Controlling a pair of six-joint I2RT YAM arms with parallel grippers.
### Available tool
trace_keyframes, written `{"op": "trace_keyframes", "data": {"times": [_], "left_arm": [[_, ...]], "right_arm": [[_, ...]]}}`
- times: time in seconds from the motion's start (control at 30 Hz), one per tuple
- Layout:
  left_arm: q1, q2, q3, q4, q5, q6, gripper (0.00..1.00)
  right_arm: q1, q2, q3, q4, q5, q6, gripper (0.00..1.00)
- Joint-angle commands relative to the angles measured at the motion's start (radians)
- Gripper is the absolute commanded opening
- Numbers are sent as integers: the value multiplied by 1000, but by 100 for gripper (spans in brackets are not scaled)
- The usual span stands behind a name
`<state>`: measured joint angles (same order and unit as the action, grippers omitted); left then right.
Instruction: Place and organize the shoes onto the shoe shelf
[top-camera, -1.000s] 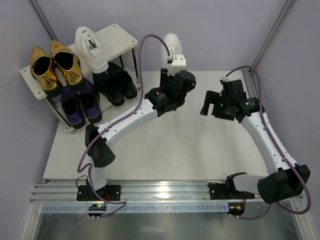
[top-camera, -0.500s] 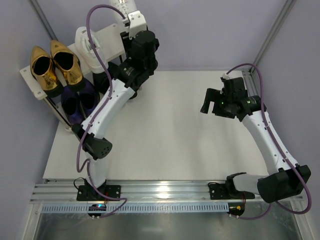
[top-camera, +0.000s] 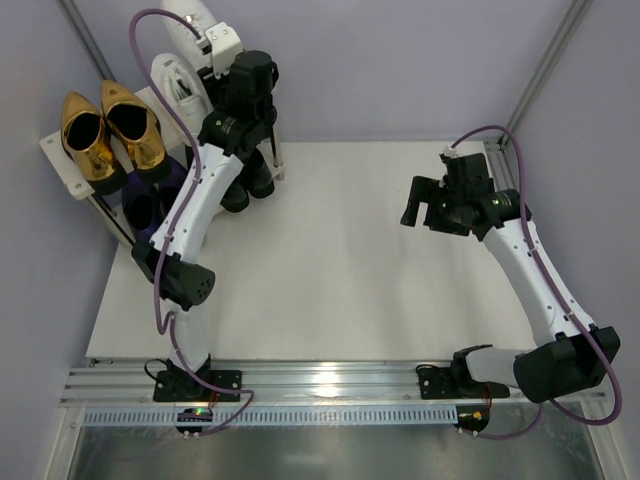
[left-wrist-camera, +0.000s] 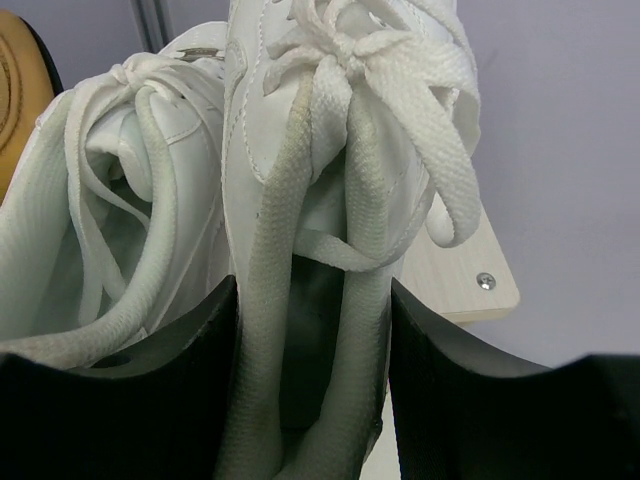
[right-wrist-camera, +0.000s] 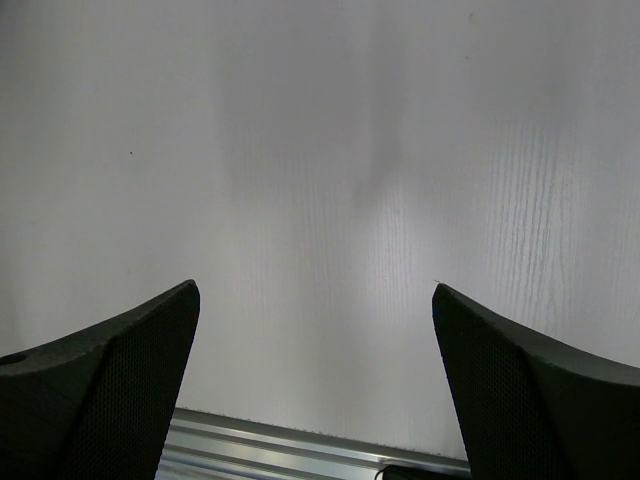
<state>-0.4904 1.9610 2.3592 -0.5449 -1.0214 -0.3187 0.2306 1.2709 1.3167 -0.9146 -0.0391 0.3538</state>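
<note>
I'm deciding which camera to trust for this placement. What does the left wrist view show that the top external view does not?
Only the left wrist view: the laces of the gripped sneaker between the fingers of the left gripper, and a screw in the shelf corner. Only the top external view: the purple shoes, the black shoes, and the right gripper open over the table. Both: that sneaker, the other sneaker resting on the shelf, and a gold loafer, only its edge in the wrist view.

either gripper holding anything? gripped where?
Left gripper holds a white sneaker, with the jaws across its rear opening, apparently near the heel. Right gripper is open and holds nothing.
</note>
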Motion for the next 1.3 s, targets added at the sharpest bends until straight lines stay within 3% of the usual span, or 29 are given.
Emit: {"op": "trace_keyframes", "data": {"times": [0.0, 0.3, 0.33, 0.4, 0.43, 0.5, 0.53, 0.6, 0.67, 0.73, 0.97, 1.27], "left_arm": [[18, -47, 18, 46, 14, -80, 0], [23, -65, -32, 17, 35, -134, 1], [24, -68, -31, 17, 34, -134, 14], [24, -70, -32, 29, 30, -131, 28], [26, -74, -31, 37, 30, -126, 41], [24, -79, -31, 51, 30, -105, 54], [26, -85, -31, 69, 30, -96, 65], [26, -96, -32, 89, 32, -65, 74], [24, -108, -31, 117, 44, -48, 91], [26, -116, -32, 144, 47, -13, 99], [26, -143, -31, 217, 73, 58, 100], [21, -275, -84, 237, 358, 5, 100]], "right_arm": [[-7, 8, 42, 2, 4, -13, 98], [-5, 5, 27, 14, -12, -12, 98], [-5, 4, 26, 16, -13, -12, 98], [-7, 4, 21, 19, -16, -12, 98], [-7, 2, 19, 20, -18, -12, 98], [-7, 4, 16, 25, -19, -12, 98], [-5, 2, 15, 25, -24, -13, 98], [-5, 2, 10, 29, -28, -12, 98], [-7, 4, 9, 36, -36, -12, 98], [-5, 8, 4, 39, -41, -10, 98], [-5, 4, 0, 48, -47, -10, 98], [-5, -39, -4, 118, -103, -32, 98]]}}
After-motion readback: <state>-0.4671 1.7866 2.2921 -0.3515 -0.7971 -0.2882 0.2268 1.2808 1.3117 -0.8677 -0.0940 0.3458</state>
